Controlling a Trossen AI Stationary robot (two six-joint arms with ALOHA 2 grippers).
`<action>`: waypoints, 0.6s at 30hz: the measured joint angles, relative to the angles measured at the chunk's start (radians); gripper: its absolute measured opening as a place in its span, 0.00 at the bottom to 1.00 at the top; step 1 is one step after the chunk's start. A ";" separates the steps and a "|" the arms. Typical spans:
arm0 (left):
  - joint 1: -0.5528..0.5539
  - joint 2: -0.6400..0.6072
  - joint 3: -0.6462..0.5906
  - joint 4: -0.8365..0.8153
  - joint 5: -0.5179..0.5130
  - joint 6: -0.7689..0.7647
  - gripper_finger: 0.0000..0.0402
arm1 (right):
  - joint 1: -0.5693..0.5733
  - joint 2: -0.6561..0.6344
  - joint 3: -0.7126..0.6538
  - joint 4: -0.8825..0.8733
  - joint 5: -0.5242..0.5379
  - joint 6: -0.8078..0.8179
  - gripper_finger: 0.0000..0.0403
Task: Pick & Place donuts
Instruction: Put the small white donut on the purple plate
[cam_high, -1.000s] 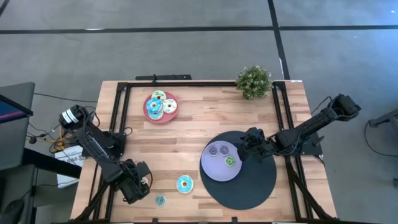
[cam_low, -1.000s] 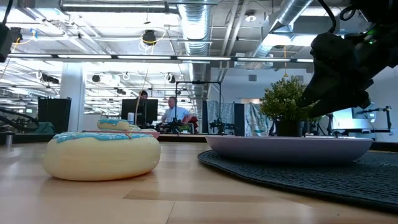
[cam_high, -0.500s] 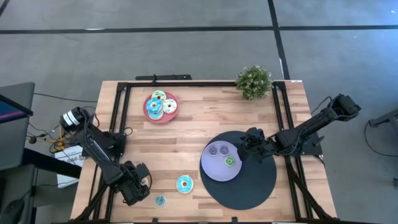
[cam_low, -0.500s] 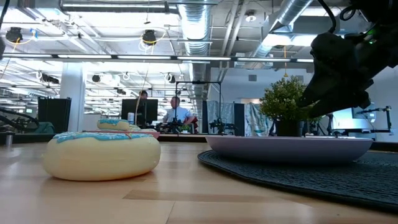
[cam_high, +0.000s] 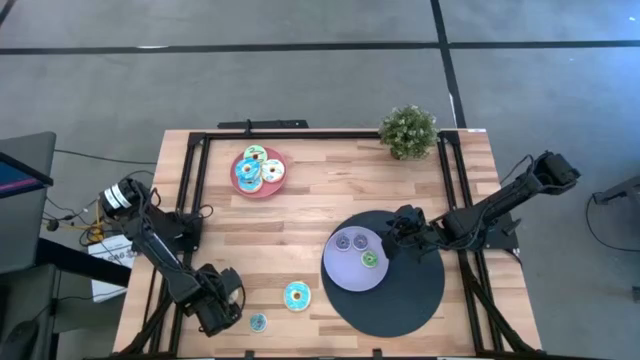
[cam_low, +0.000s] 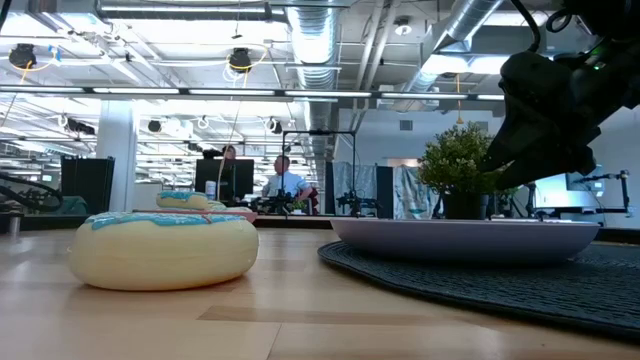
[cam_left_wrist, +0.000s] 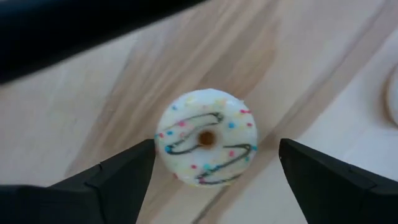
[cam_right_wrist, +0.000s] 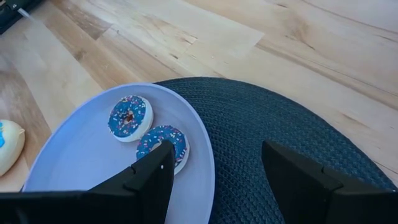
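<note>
While its jaws stand wide apart and hold nothing, the left gripper (cam_high: 222, 312) hovers at the table's near-left corner, directly over a small sprinkled donut (cam_left_wrist: 206, 137) that lies flat on the wood, centred between the fingers (cam_left_wrist: 118, 180). A larger teal donut (cam_high: 296, 296) rests just beyond. Well apart, the right gripper (cam_high: 393, 243), parted and empty, waits beside the lavender plate (cam_high: 345, 272) on the dark mat (cam_high: 410, 295). A pink plate (cam_high: 262, 187) holds more donuts.

No readable text, labels, brand names, numbers or signs appear in any view, neither on the table and its things nor in the room behind, except for large, partly readable print on something white at the left beside the table.
</note>
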 joint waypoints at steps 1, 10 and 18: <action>0.000 0.000 0.000 -0.004 -0.002 0.001 0.84 | 0.000 0.000 0.000 0.000 0.000 0.000 0.57; 0.000 0.000 0.000 -0.009 -0.010 0.004 0.73 | 0.000 0.000 0.000 0.000 -0.001 0.000 0.57; 0.000 0.000 0.000 -0.009 -0.009 0.003 0.59 | 0.000 0.000 0.000 0.000 -0.003 0.000 0.57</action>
